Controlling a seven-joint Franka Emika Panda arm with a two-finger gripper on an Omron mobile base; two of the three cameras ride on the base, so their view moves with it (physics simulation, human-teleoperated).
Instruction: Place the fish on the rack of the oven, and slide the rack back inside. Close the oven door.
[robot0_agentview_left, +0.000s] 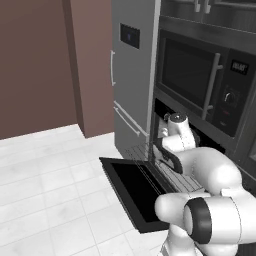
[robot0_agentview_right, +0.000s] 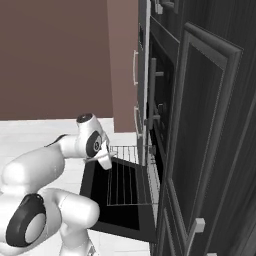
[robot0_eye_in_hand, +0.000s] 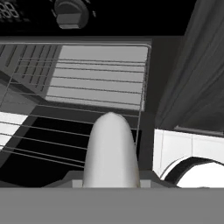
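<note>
Your count of the kitchen

You have one oven (robot0_agentview_left: 165, 145) with one door (robot0_agentview_left: 132, 192) (folded down), one rack (robot0_agentview_right: 127, 177), one microwave (robot0_agentview_left: 200, 85), one fridge (robot0_agentview_left: 131, 70) bearing two handles, and one fish (robot0_eye_in_hand: 111, 151).

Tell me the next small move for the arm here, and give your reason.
Probably lower the tool a little toward the rack and then let go. The fish is clamped in the shut tool and sits above the wire bars, the rack is pulled out over the open oven door, and nothing lies on the rack under it.
</note>
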